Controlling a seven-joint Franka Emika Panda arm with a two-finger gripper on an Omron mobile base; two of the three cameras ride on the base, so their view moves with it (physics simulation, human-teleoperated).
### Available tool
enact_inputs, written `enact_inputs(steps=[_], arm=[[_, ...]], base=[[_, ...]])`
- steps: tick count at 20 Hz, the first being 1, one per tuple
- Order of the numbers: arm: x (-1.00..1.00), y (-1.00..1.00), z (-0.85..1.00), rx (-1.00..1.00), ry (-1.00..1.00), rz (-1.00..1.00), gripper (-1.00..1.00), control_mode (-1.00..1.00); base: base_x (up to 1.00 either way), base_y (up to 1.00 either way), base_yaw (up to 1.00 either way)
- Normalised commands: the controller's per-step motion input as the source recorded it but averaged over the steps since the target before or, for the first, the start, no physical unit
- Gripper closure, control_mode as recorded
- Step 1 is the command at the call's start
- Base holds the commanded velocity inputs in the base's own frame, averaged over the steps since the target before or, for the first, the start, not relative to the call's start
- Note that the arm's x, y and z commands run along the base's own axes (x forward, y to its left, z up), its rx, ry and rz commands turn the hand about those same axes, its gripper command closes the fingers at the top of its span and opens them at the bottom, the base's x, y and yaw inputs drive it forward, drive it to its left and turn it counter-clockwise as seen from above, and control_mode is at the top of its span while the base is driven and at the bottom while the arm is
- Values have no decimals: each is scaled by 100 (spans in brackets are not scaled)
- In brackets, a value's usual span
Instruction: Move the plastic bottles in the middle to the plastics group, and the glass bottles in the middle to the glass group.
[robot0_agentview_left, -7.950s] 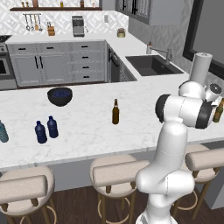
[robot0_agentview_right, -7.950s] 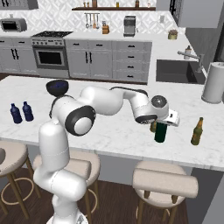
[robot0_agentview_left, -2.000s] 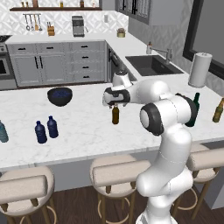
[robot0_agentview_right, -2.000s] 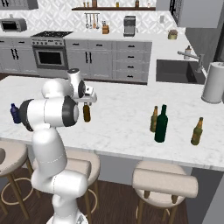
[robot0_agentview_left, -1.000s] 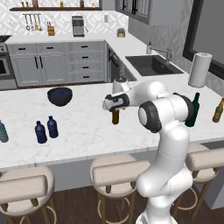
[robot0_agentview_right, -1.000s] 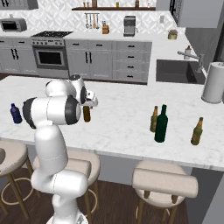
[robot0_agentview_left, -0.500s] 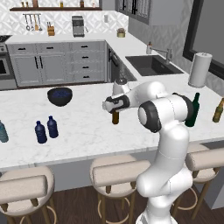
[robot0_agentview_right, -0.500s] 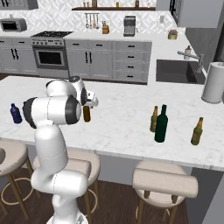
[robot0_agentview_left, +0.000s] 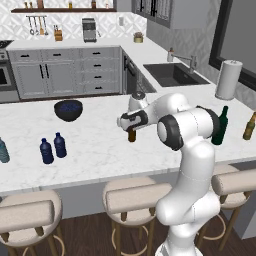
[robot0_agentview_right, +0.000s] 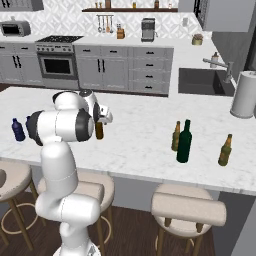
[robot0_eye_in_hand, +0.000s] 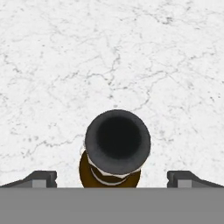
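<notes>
Two dark fingertips (robot0_eye_in_hand: 41, 177) stand spread wide, released, on either side of a brown long-necked bottle (robot0_eye_in_hand: 114, 151) seen from straight above, without touching it. The gripper (robot0_agentview_left: 131, 121) hangs over this bottle, upright mid-counter on the white marble island (robot0_agentview_left: 95, 145). To the right, a tall dark green bottle (robot0_agentview_right: 184, 142) stands just beside an olive beer bottle (robot0_agentview_right: 176, 136).
</notes>
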Motion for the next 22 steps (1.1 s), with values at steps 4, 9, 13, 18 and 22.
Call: enact_inputs(steps=[4, 9, 13, 18, 22], arm=[[0, 2, 0, 0, 0, 0, -100, -100], [4, 3, -7, 0, 0, 0, -100, -100], [2, 1, -10, 0, 0, 0, -100, -100], [2, 0, -2, 0, 0, 0, -100, -100], [0, 0, 0, 0, 0, 0, -100, -100]], base=[[0, 0, 0], [0, 0, 0], [0, 0, 0], [0, 0, 0], [0, 0, 0]])
